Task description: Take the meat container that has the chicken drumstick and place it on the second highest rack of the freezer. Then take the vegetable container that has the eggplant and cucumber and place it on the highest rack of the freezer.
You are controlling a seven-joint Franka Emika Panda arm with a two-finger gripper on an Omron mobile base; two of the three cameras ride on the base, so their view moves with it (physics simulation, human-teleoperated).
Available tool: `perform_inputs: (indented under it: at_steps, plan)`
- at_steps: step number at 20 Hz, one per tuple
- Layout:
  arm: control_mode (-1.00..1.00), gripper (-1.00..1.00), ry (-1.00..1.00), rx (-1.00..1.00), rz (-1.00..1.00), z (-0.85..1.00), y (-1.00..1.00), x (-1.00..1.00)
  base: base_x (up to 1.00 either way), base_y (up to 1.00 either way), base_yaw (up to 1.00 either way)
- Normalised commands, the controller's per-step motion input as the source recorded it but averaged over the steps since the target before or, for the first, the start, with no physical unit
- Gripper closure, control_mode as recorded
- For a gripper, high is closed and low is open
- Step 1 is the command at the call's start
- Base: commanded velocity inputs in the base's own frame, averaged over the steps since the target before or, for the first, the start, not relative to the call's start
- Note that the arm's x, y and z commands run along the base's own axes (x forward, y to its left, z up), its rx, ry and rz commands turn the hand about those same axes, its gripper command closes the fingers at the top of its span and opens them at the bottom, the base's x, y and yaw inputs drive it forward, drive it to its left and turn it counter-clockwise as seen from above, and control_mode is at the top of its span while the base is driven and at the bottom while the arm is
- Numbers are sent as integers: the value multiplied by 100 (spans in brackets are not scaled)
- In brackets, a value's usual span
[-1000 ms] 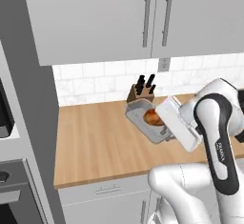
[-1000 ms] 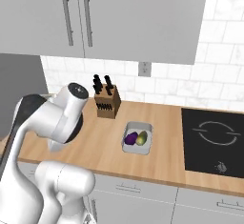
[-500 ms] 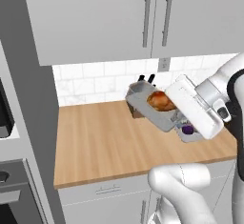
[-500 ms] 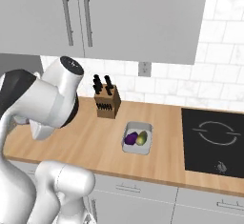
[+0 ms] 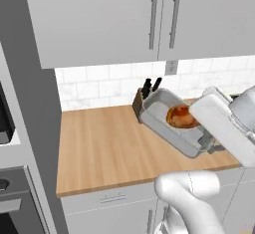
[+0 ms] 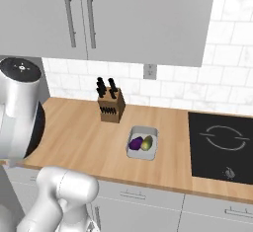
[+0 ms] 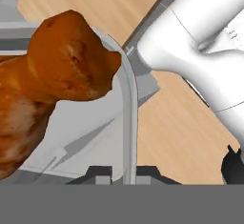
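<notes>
The meat container (image 5: 169,123), a grey tray, hangs tilted above the wooden counter (image 5: 99,148) in front of the knife block (image 5: 145,94). The orange-brown chicken drumstick (image 5: 180,117) lies inside it. My gripper (image 5: 210,144) is shut on the tray's right end. In the hand view the drumstick (image 7: 52,85) looms large on the left, and the gripper (image 7: 125,173) pinches the tray's rim (image 7: 128,118). The vegetable container (image 6: 142,143) rests on the counter, holding the purple eggplant (image 6: 136,142) and the yellow-green cucumber (image 6: 147,143). The freezer and its racks are out of view.
Grey wall cabinets (image 5: 124,19) hang above the counter. A tall grey panel (image 5: 30,128) with black ovens (image 5: 5,123) borders the counter's left end. A black cooktop (image 6: 225,147) lies at the right. The knife block (image 6: 110,108) stands by the tiled wall.
The arm has swung while carrying the meat container above the counter. The hand has shifted right and the tray now tilts more. The vegetable container has not moved.
</notes>
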Motion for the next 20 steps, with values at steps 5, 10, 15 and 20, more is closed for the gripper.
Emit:
perform_inputs:
  at_steps: [5, 10, 15, 20]
  plan:
    - [-100, 100, -20, -2, 0, 19, -10, -89, 0, 0, 0]
    - [-100, 100, -7, 2, 0, 47, -19, -48, 0, 0, 0]
    - [-100, 100, 0, 1, 0, 63, -17, -2, 0, 0, 0]
    - [-100, 100, 0, 1, 0, 9, -1, -2, 0, 0, 0]
